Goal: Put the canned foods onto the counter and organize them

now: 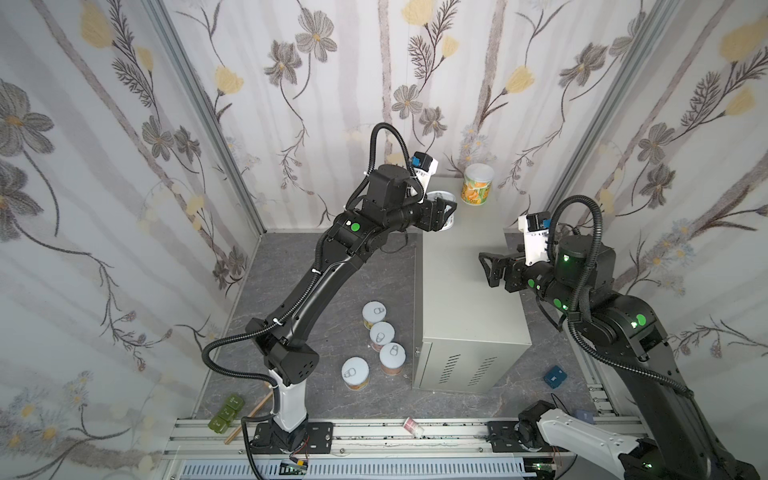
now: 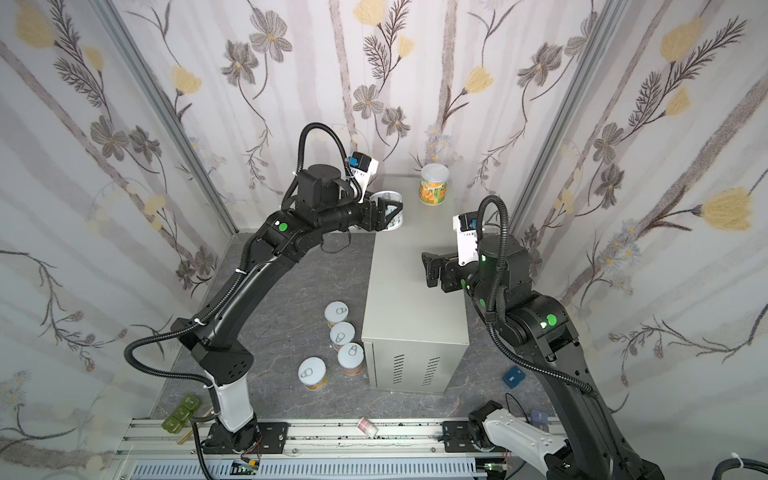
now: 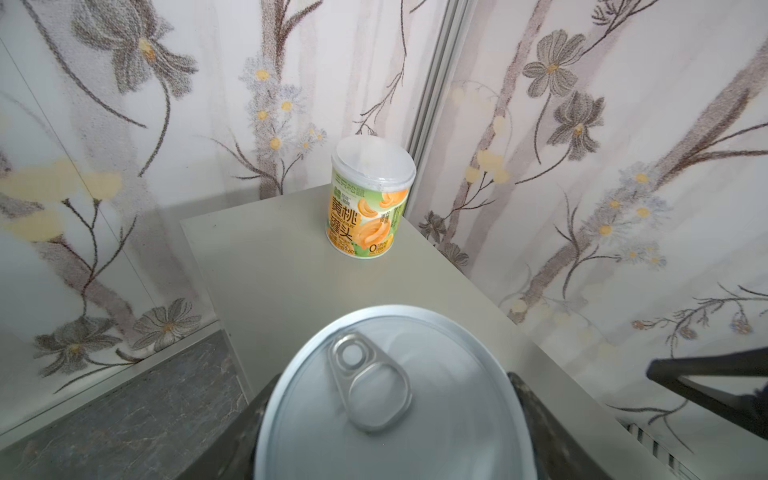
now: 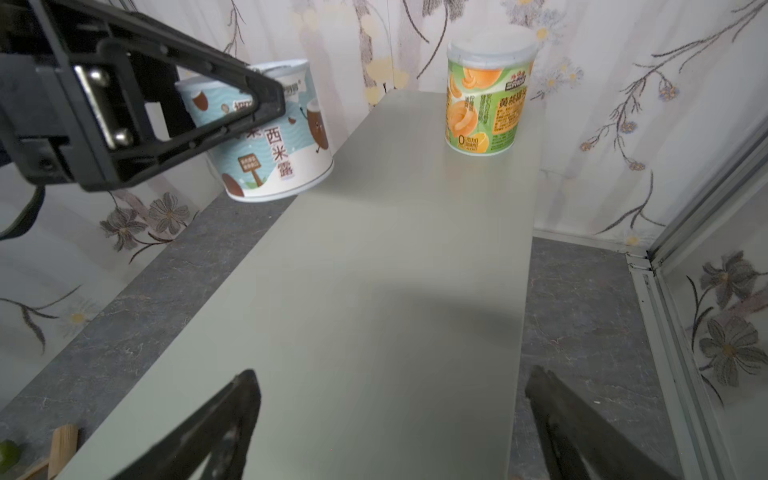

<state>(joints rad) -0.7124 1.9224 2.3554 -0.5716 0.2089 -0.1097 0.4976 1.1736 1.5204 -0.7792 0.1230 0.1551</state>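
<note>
Pale blue pull-tab can [image 3: 386,395] clamped in left gripper [image 1: 446,215], upper centre in a top view; right gripper [image 4: 392,374] wide, empty, over grey metal counter [image 4: 395,249]

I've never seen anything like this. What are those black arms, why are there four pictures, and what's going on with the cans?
Those are two robot arms, each ending in a two-fingered gripper. Two pictures look down from two cameras overhead; the two others come from small cameras on the arms' wrists. The grey metal box is the counter. One yellow-green can stands at its far corner. The left gripper is closed on a pale blue can, tilted, at the counter's edge. The right gripper is open and empty above the counter. Four more cans stand on the dark floor beside it.
</note>
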